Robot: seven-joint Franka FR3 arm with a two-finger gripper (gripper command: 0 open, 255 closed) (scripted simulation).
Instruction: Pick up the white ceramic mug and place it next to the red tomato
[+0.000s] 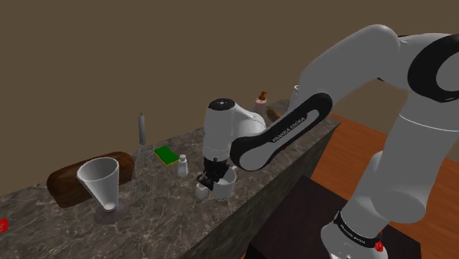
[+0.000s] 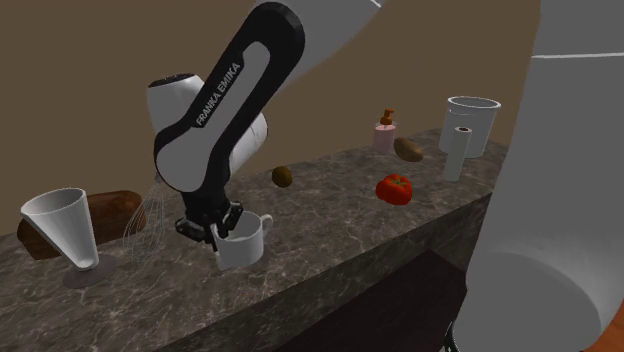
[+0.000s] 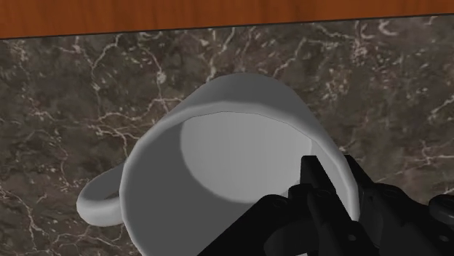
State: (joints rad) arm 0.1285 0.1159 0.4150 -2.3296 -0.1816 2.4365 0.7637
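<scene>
**A:** Which step is this?

**B:** The pick-up, by my reading. The tool [image 2: 222, 234] is low at the rim of the white mug [image 2: 247, 243], on the side away from its handle [image 3: 98, 204]. The mug stands upright on the dark marbled surface [image 2: 330, 215], close to the front edge, the one nearest the stand.

**A:** Is it gripped?

**B:** I cannot tell. The tool's black bulk covers that stretch of rim in the wrist view. Neither outside view settles whether it is clenched on the wall or loose around it. The mug's base looks to be resting on the surface, so I judge that nothing is lifted yet.

**A:** And the target?

**B:** The red tomato [image 2: 395, 187] lies well apart from the mug, farther along the same front edge toward the second exterior view's right. A brown potato [image 2: 283, 176] sits back from the line between them, nearer the rear edge.

**A:** So what does the next move call for?

**B:** A sure hold on the rim first, then a straight lift clear of the surface. After that, a carry along the front edge and a set-down just beside the tomato without nudging it. A hold on one side of the rim may let the mug swing, so the carry wants to be gentle.
</scene>
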